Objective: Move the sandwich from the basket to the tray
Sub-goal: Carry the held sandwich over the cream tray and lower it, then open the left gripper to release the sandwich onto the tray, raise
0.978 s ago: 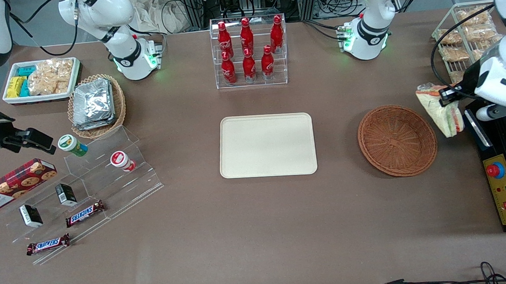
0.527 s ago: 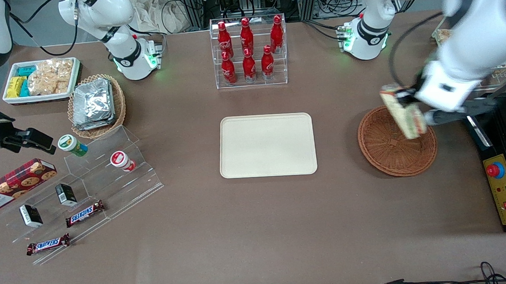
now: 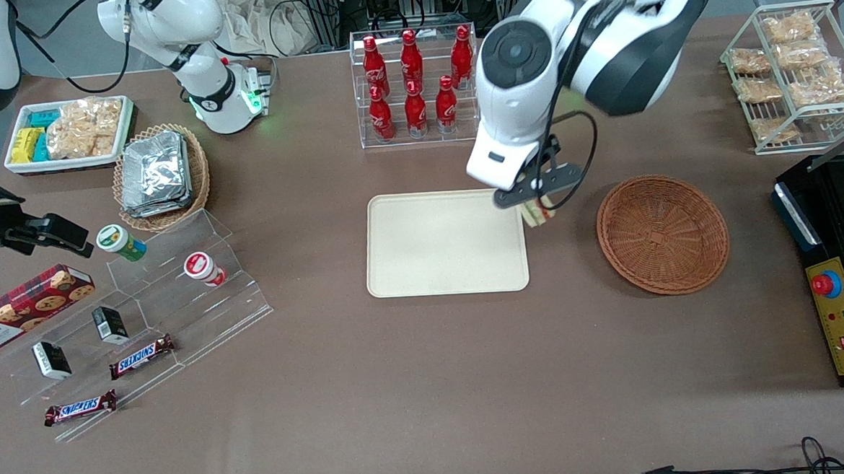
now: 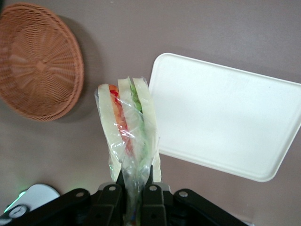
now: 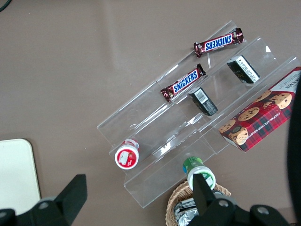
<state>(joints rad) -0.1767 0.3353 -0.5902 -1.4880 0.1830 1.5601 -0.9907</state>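
Observation:
My gripper (image 3: 536,203) (image 4: 135,175) is shut on the sandwich (image 4: 126,123), a wedge of white bread with red and green filling, wrapped in clear plastic. It hangs from the fingers above the table, over the gap between the tray and the basket, right at the tray's edge. In the front view only a corner of the sandwich (image 3: 538,216) peeks out under the arm. The cream tray (image 3: 437,250) (image 4: 225,117) lies bare at mid-table. The reddish-brown wicker basket (image 3: 662,233) (image 4: 37,61) holds nothing.
A clear rack of red bottles (image 3: 414,86) stands farther from the front camera than the tray. A wire rack of snacks (image 3: 793,73) and a black control box (image 3: 833,302) lie toward the working arm's end. Acrylic steps with candy bars (image 3: 144,302) lie toward the parked arm's end.
The arm has swung with the sandwich from beside the basket, across it, to the tray's edge. The basket and tray have not moved.

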